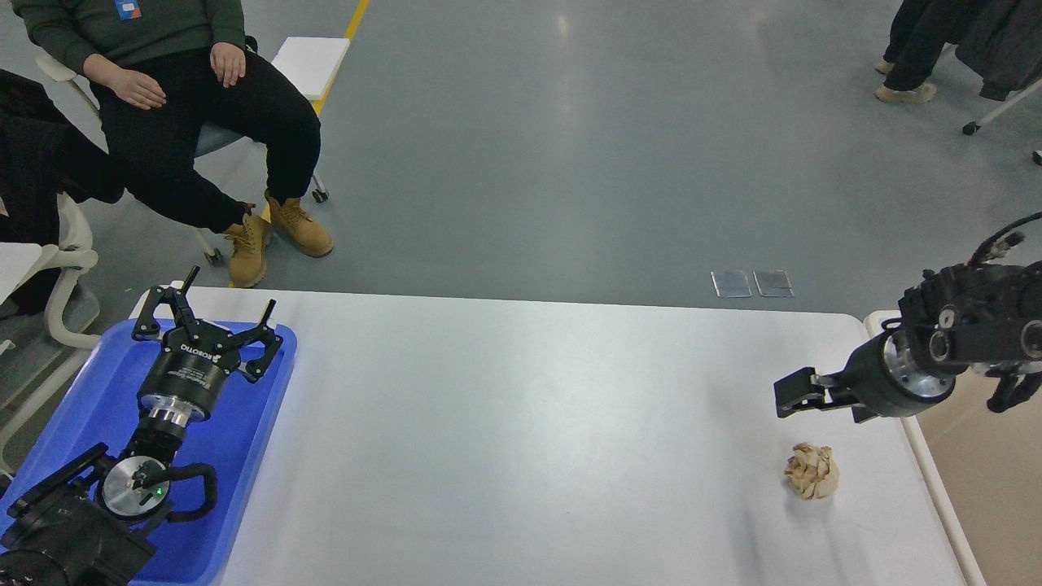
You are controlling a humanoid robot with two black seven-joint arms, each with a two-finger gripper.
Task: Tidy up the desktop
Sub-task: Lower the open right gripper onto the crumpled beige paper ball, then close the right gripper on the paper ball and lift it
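One crumpled paper ball [812, 470] lies on the white table [521, 423] near its right edge, so tidying looks nearly done. The right hand [791, 395] hovers just above it; whether it is open I cannot tell. The left hand [213, 313] hangs released over the blue tray [244, 456].

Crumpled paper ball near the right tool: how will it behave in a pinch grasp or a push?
The crumpled paper ball looks loosely wadded, so it is probably very light and will crush somewhat under a pinch. Its lumpy folds should give the right tool grip rather than slip. On the smooth, glossy desktop a push would likely make it skid or tumble, not roll straight.
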